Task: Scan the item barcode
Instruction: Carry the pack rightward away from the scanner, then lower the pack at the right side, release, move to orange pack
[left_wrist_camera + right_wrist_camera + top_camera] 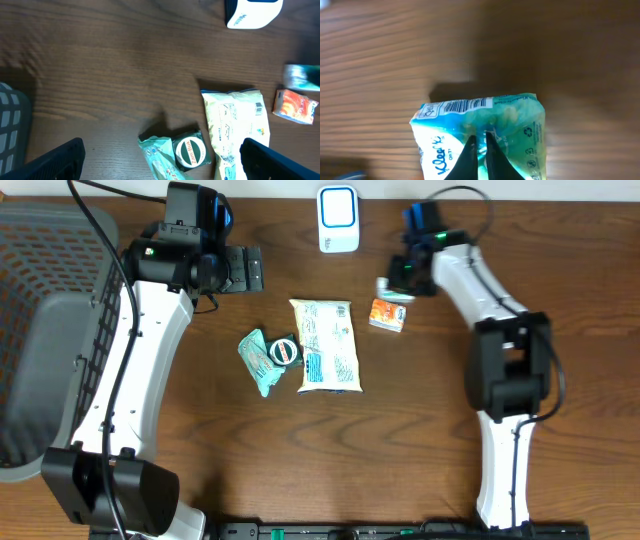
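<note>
Dark wood tabletop [420, 430] fills all three views, with a grey mesh basket [40, 330] cut off at its left edge. From overhead the tissue pack [512, 120] is almost wholly hidden under the right gripper [480, 136]. Only a pale sliver shows beside the fingers, near the far edge of the tabletop and just right of the white and blue scanner [338, 218] that stands at that edge. The left wrist view gives it only as a teal blur at the frame's right side.

The right wrist view shows it best. The two dark fingers are pinched nearly together on the middle of the teal pack, which sticks out beyond the fingertips. Its barcode [464, 105] runs along the pack's far end, facing the camera. The pack's lower part is cut off by the bottom of that frame, but most of its brand lettering shows left of the fingers. Whether the pack rests on the wood or hangs above it cannot be told.

The left gripper [250, 269] stands wide apart and holds nothing, towards the far left corner. Between the arms lie an orange packet [387, 314], a large white pouch [325, 345] and a teal packet [258, 360] with a dark green, round-labelled pack beside it.
</note>
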Available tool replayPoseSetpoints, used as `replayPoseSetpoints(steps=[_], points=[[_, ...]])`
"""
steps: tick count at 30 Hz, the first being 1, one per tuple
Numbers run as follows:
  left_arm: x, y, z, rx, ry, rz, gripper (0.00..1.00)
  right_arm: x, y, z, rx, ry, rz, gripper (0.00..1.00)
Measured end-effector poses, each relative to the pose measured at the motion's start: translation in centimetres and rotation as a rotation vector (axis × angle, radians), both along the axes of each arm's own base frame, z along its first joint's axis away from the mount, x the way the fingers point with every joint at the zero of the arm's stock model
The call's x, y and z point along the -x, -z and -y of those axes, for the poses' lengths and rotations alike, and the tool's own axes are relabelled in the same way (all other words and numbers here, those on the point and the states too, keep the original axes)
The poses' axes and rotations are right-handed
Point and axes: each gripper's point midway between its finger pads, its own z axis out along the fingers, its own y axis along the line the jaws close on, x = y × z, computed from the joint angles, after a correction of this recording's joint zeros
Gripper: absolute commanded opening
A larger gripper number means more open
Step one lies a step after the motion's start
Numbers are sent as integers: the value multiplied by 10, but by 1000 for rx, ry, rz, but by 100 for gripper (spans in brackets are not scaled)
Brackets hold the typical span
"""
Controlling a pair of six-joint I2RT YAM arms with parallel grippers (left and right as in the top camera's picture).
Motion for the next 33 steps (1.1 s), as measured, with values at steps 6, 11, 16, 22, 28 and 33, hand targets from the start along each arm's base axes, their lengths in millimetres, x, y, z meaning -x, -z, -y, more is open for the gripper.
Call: replayPoseSetpoints(steps=[6, 11, 16, 22, 28, 33], points=[[0, 0, 0, 0, 0, 0, 98, 42, 1, 94, 62, 177, -195, 14], [0, 0, 0, 0, 0, 0, 98, 76, 1, 163, 83, 321, -314, 21], [0, 0, 0, 0, 0, 0, 98, 83, 0, 195, 18, 380, -317, 30], [0, 0, 0, 0, 0, 0, 98, 75, -9, 197, -47, 344, -268, 43], [0, 0, 0, 0, 0, 0, 98, 50, -65, 189, -75, 273, -120, 98], [0, 0, 0, 0, 0, 0, 98, 47, -135, 157, -75, 184, 11, 96]])
